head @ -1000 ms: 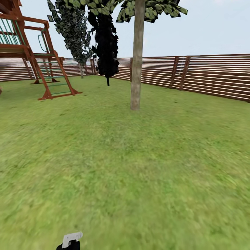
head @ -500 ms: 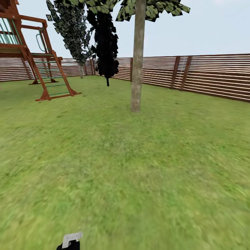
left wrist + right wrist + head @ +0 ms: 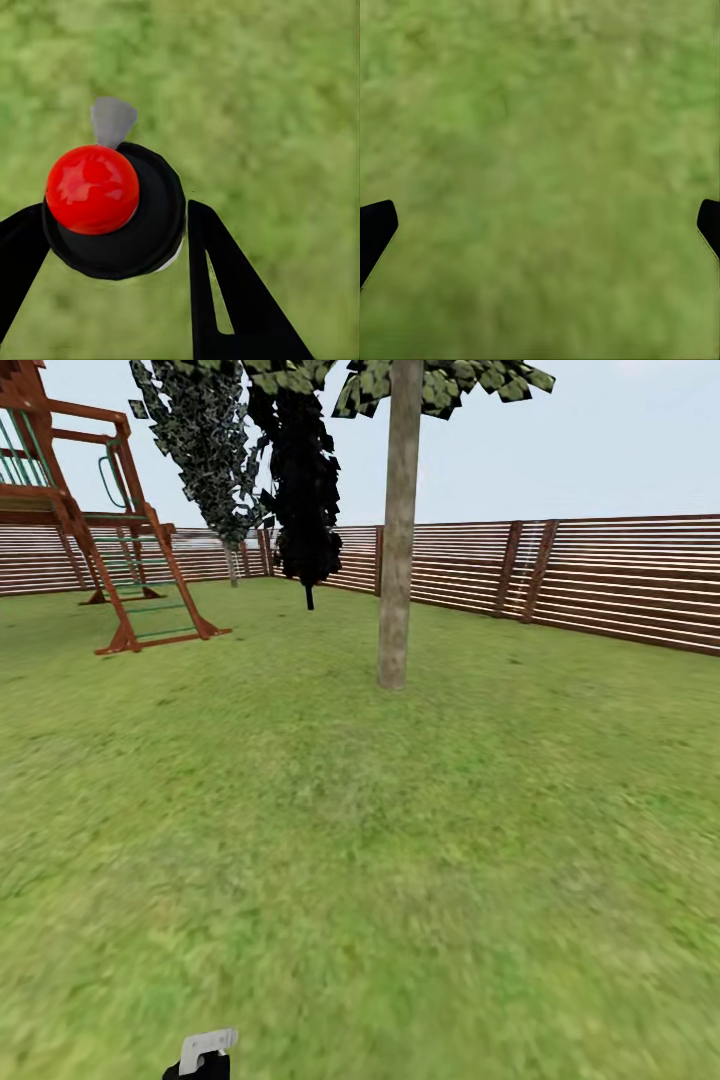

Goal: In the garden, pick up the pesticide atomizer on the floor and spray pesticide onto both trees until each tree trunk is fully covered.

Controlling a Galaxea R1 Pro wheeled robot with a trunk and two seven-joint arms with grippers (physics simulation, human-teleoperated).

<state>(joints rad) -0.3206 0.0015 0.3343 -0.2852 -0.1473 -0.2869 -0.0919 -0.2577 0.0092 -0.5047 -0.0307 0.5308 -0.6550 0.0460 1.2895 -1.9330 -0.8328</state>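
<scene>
Atomizer (image 3: 112,210) clenched in left jaws (image 3: 112,247), right jaws (image 3: 540,232) spread and empty. Carrying stage; trunk (image 3: 397,530) well ahead. Next: close in, aim nozzle (image 3: 112,121), spray.

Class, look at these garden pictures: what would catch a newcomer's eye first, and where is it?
A bare tree trunk rises mid-lawn, straight ahead, before the slatted wooden fence. A red-brown play frame stands far left. In the left wrist view, the left gripper clasps the atomizer, its red knob bright over grass.

Spread tool (image 3: 540,232) fingertips (image 3: 375,229) over grass (image 3: 540,112)
</scene>
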